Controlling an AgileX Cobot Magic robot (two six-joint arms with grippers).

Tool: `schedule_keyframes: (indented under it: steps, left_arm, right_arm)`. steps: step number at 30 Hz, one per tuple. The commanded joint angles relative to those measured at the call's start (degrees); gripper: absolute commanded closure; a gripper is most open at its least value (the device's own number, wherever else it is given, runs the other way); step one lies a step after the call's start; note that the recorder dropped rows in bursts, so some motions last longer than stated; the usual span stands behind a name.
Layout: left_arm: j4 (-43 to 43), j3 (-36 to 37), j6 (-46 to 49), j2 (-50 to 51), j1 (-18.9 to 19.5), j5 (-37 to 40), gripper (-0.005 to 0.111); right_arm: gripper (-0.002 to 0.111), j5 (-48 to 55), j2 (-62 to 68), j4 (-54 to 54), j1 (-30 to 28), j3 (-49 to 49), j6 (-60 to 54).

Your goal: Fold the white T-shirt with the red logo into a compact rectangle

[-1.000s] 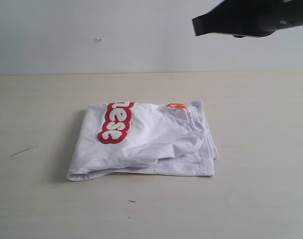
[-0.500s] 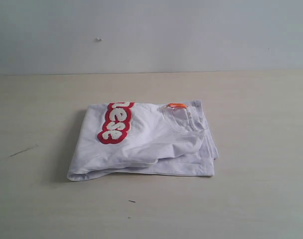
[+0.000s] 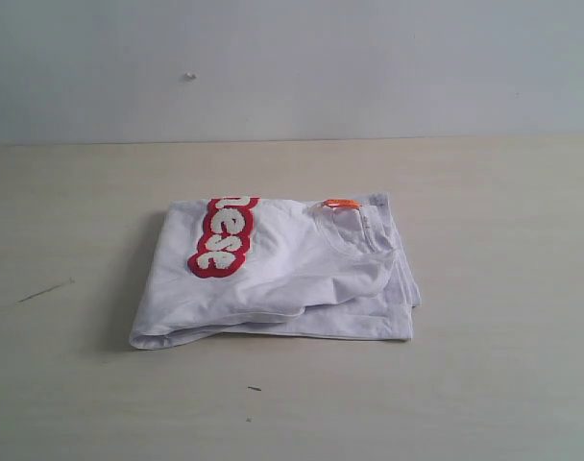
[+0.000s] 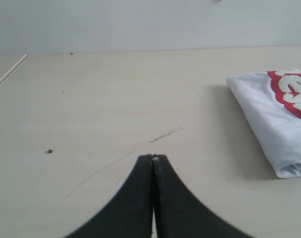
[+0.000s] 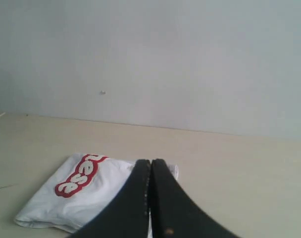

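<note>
On the table, white T-shirt folded, red logo showing, left gripper and right gripper closed, empty.

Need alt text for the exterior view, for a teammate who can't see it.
A white T-shirt lies folded into a rough rectangle on a pale table, red logo facing up and an orange neck tag at its far edge. No robot arm shows.
</note>
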Motion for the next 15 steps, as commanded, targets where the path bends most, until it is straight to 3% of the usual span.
schedule_keyframes:
  steps: [1, 15]
  left_arm:
    - [-0.41, 0.17, 0.00, -0.28, -0.05, -0.58, 0.107]
    - [-0.41, 0.17, 0.00, -0.28, -0.05, -0.58, 0.107]
  right_arm:
    - [0.108, 0.41, -2.98, 0.24, 0.06, 0.37, -0.16]
    - [0.108, 0.41, -3.85, 0.25, 0.06, 0.37, -0.16]
